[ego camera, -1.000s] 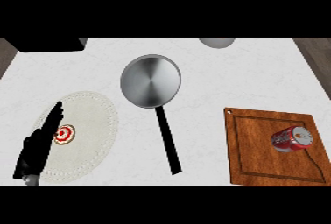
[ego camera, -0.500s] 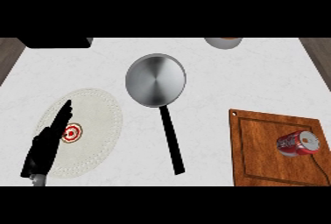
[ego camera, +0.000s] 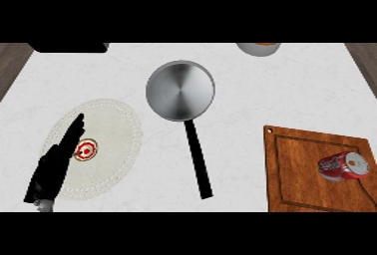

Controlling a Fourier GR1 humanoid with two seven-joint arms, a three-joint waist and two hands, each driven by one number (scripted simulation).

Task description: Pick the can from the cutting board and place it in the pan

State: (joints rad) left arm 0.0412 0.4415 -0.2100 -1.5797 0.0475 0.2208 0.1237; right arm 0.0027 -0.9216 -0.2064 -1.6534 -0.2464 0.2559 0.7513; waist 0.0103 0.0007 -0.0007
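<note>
Pan: round grey metal frying pan (ego camera: 180, 90) w/ long black handle, sits mid-counter on the white marbled counter top (ego camera: 294, 94); handle runs down toward the view's lower edge; nothing inside the pan
Can: red & silver drinks can (ego camera: 344, 166) standing upright on the brown wooden cutting board (ego camera: 298, 174), at the board's right part, silver end facing up; white lettering on the red side, can't be read
Board: at lower right of the counter, groove round its edge, small hole at the top left corner; well apart from the pan, only the can on it
Plate: round off-white plate w/ dotted rim (ego camera: 110, 144) at lower left, red & white ring mark in its middle; no food on it
Left hand: black left hand (ego camera: 55, 164) over the plate's left part, fingers straight & together, pointing up-right, holding nothing
Right hand: not visible
Bowl: grey round bowl (ego camera: 259, 48) at the top edge, cut off; contents can't be told
Dark box: black object (ego camera: 70, 47) at top left, cut off
</note>
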